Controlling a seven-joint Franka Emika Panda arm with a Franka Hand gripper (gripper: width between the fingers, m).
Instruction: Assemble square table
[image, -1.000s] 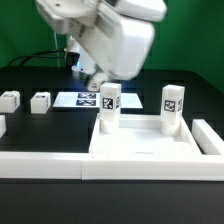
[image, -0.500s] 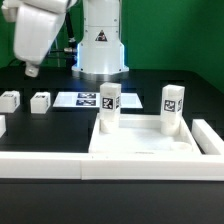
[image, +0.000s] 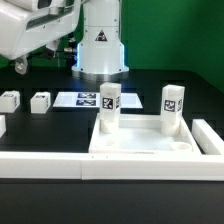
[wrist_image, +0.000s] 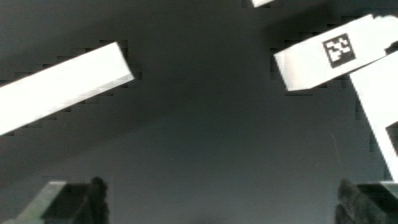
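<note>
Slab (image: 140, 148) with 2 seated legs (image: 109, 108) at its corners; 2 loose legs (image: 41, 101) pending on bench (image: 150, 85), exterior view's left; claw (wrist_image: 222, 192) spread, empty.

An upright leg (image: 109, 108) and a second leg (image: 172, 108) are blocking the slab's (image: 140, 146) far corners; a white sheet with black markers is lying behind one of them.

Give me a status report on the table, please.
Claw open, empty, high. Slab carries two upright legs; two loose legs at exterior view's left. Nothing seen blocking them.
</note>
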